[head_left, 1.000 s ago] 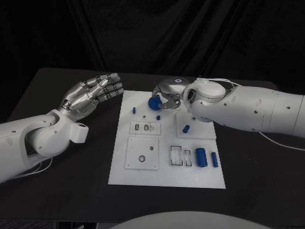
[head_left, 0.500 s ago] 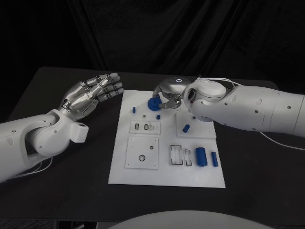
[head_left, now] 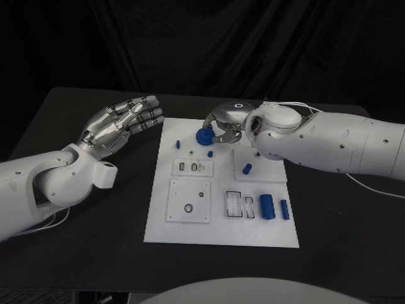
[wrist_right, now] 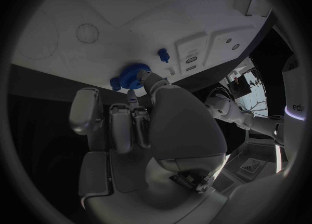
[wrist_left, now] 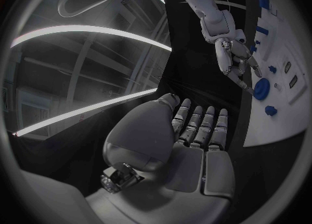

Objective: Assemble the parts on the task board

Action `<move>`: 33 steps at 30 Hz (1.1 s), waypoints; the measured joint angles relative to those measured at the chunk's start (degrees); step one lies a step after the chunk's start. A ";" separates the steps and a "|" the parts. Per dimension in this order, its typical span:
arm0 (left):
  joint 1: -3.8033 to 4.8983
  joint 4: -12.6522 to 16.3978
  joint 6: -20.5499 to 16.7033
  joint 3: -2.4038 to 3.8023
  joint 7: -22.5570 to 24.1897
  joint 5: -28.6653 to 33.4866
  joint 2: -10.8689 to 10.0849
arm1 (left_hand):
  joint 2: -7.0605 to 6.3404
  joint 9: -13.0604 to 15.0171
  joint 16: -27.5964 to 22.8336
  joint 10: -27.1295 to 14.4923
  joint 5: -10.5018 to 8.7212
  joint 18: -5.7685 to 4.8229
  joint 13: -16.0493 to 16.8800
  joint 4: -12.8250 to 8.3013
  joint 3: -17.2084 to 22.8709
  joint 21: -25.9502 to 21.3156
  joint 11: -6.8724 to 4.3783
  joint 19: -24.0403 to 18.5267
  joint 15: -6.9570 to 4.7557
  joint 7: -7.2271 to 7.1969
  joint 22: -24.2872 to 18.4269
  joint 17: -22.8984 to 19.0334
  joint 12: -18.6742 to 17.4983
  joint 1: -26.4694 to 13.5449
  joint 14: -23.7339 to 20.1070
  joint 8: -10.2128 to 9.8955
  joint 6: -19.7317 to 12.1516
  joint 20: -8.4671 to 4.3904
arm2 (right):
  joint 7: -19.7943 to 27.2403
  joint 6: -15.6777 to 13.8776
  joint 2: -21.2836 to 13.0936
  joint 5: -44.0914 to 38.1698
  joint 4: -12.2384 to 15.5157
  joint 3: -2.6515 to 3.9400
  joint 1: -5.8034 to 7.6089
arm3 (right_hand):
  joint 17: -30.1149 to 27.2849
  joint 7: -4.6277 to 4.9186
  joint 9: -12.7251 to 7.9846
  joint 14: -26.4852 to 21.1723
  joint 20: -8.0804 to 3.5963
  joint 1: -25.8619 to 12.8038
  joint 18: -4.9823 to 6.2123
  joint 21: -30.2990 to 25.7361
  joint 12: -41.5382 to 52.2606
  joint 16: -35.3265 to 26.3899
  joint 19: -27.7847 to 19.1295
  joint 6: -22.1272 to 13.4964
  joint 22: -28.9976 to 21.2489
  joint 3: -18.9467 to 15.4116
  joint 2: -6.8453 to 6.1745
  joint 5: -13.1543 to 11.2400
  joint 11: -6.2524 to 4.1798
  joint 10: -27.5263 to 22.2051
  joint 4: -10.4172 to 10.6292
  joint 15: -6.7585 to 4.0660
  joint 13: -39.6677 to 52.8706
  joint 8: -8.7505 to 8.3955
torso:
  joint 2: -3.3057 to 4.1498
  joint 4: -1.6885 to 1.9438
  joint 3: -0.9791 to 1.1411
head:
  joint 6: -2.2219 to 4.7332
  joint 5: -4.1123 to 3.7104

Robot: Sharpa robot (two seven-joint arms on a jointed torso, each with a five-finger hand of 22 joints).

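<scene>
The white task board (head_left: 221, 234) lies in the middle of the black table. My right hand (head_left: 225, 123) is over the board's far end and pinches a blue round part (head_left: 204, 137) between its fingertips. The right wrist view shows the same blue round part (wrist_right: 132, 75) at the fingertips of my right hand (wrist_right: 143, 125), close to the board (wrist_right: 130, 21). Whether the part touches the board I cannot tell. My left hand (head_left: 120, 123) is raised left of the board, fingers apart and holding nothing. The left wrist view shows my left hand (wrist_left: 195, 141) with its palm bare.
Small blue pegs (head_left: 178, 145) (head_left: 210, 154) (head_left: 246, 170) stand on the board's far half. Two blue cylinders (head_left: 267, 208) (head_left: 285, 211) lie at its near right. Rectangular recesses (head_left: 189, 202) sit in the board's middle. My right forearm (head_left: 348, 149) spans the table's right side.
My right wrist has stayed at the blue round part, which stays in place. The left arm has not moved.
</scene>
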 measured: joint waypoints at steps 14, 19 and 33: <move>-0.06 0.07 0.04 0.02 0.00 0.00 -0.14 | 0.00 0.00 0.00 0.00 0.00 0.00 0.00 0.00 0.00 0.00 0.00 0.00 0.00 0.00 0.01 0.00 0.00 0.00 0.00 0.00 0.00 0.00 | -0.89 1.72 -1.08 0.00 -0.12 0.00 -0.03 | 0.00 0.59 -0.07 -0.01 0.49 -0.61 -0.01 -0.28 0.00 0.00 -0.07 5.52 0.00 -0.20 0.16 -0.23 1.22 -0.01 0.20 1.04 -0.01 1.88 | 0.01 0.01 -0.01 | -0.20 -0.02; -0.07 0.12 0.05 0.02 0.00 0.00 -0.27 | 0.00 0.00 0.24 0.00 0.00 0.00 0.00 -0.17 0.17 0.00 0.00 0.00 0.00 0.00 0.01 0.00 0.00 0.00 0.00 0.00 0.00 0.00 | -1.22 2.12 -1.78 0.00 -0.12 -0.02 -0.07 | 0.00 0.51 -0.07 0.15 0.70 -0.68 -0.01 -0.28 0.00 0.00 -0.28 5.86 -0.01 -0.20 0.23 -0.23 1.22 -0.01 0.20 1.19 -0.01 1.88 | 0.01 -0.06 0.01 | -0.27 -0.04; -0.10 0.97 0.00 0.01 0.01 0.00 -1.43 | 0.00 0.00 0.23 0.00 0.00 0.00 0.05 -0.24 0.24 0.00 -0.01 0.21 0.00 0.00 0.01 0.04 0.23 0.00 0.00 0.00 0.00 0.21 | -1.39 0.25 -12.42 0.00 6.19 -0.05 2.02 | 0.00 0.07 -0.19 0.15 1.11 -1.65 -0.01 -0.16 0.00 0.00 0.13 7.67 -0.01 -1.20 0.10 -3.40 1.21 -0.01 1.20 1.19 -0.02 2.21 | 0.00 -0.05 0.04 | 0.08 -0.27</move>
